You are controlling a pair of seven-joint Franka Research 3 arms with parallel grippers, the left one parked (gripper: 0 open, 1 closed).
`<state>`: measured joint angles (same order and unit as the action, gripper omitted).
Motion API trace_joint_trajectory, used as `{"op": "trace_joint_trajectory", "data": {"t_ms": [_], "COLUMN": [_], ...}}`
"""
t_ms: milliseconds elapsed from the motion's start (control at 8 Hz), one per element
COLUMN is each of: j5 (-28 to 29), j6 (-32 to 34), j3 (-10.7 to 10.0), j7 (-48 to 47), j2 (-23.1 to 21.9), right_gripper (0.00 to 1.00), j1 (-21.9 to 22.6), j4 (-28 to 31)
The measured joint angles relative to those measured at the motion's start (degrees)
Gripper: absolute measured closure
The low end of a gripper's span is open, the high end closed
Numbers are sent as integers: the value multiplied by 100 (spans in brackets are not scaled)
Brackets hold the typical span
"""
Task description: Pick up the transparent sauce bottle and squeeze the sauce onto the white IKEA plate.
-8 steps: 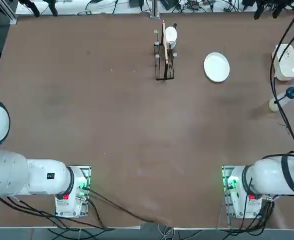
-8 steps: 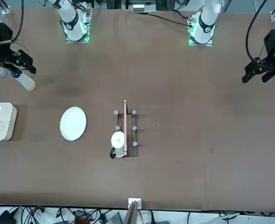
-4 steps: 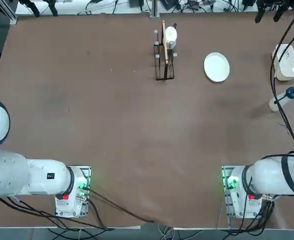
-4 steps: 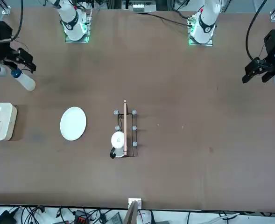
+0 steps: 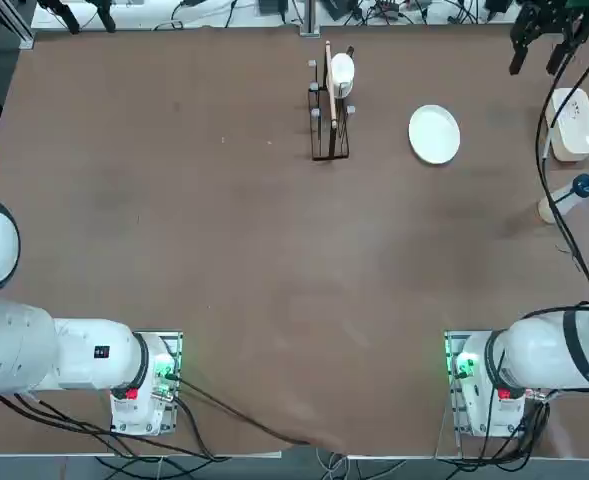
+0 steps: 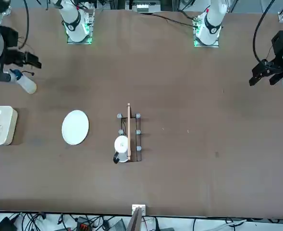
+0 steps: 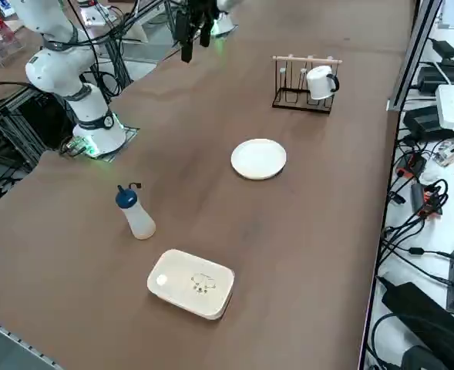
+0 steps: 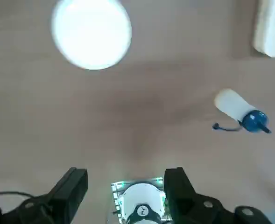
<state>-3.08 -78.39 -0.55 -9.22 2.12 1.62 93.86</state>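
Right hand: the right gripper (image 8: 126, 179) is spread wide, its two black fingers (image 8: 72, 186) well apart with nothing between them; it hangs raised above the desk (image 7: 304, 254), touching none of the things on it.
Sauce bottle: the transparent sauce bottle (image 8: 235, 105) stands upright on the desk, below the hand and off to the robot's right of it, outside the gap between the fingers; blue nozzle cap (image 8: 255, 121) on top, its small tethered stopper out to one side.
Plate: the white IKEA plate (image 8: 91, 35) lies flat on the desk, below the hand and to the robot's left of it, apart from the bottle; its upper face is plain white.
White box: the boxy rounded white object (image 7: 191, 283) sits on the desk beyond the bottle from the robot, lower than the hand and to its right.
Rack: the black wire rack (image 7: 288, 95), with a pale rod (image 7: 307, 59) along its top, stands farther off, past the plate to the robot's left; a white mug (image 7: 319, 82) is at it.
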Motion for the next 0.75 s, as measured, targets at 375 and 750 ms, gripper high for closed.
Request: {"op": "trace_joint_trajectory", "data": {"t_ms": [375, 750], "j5": [-1495, -2268], "j6": [0, 68], "j3": [5, -34], "j7": [-1590, -4194], "j2": [497, 1067], "right_gripper": [0, 0], "j1": [168, 210], "j4": [-36, 28]}}
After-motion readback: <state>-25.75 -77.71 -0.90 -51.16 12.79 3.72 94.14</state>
